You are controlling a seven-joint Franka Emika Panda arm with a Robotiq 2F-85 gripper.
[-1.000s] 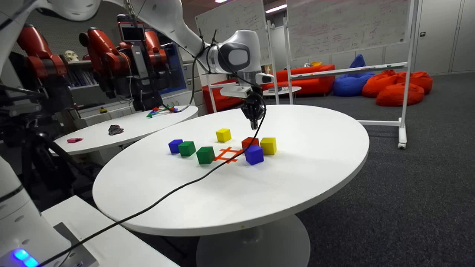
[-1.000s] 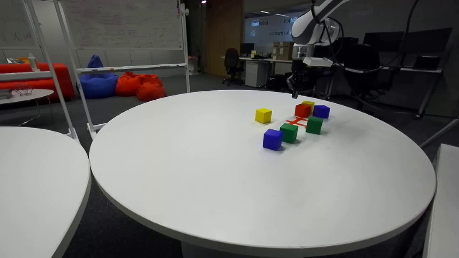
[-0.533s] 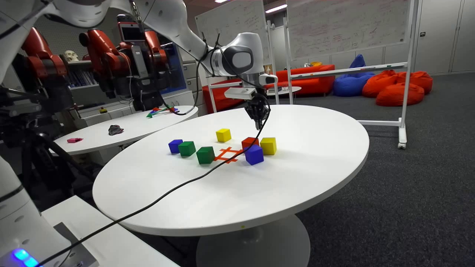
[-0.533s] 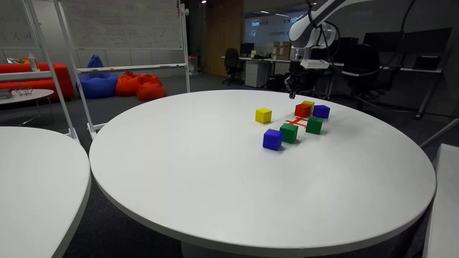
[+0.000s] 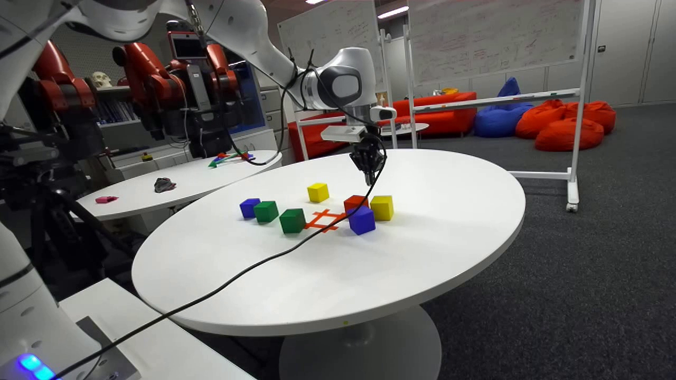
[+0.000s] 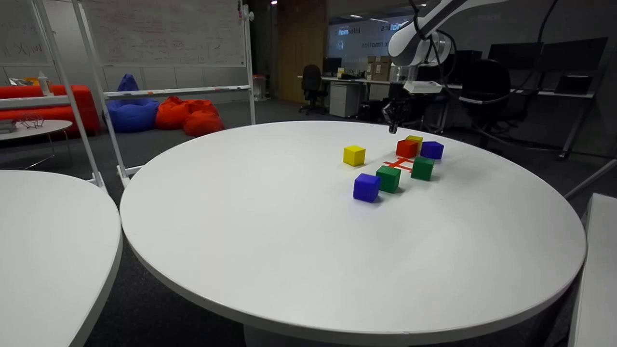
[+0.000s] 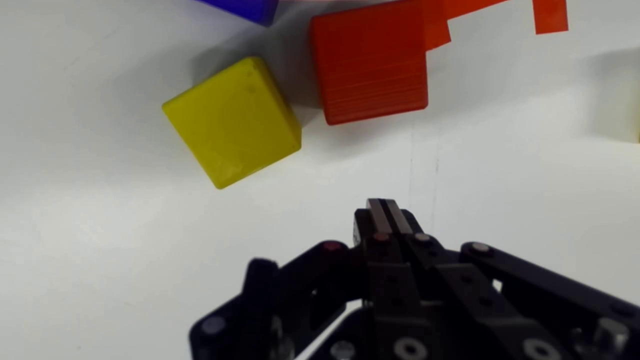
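Red cube (image 7: 372,65), yellow cubes (image 7: 232,124), green cubes (image 6: 422,168), blue cubes (image 6: 366,187), apparently black pincer (image 7: 383,202)

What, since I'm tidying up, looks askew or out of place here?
The black cable hangs slack from the arm, crossing in front of the red cube in an exterior view; it might snag. Nothing looks spilled.

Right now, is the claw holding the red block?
No, the claw is shut on nothing, and the red block sits apart from it.
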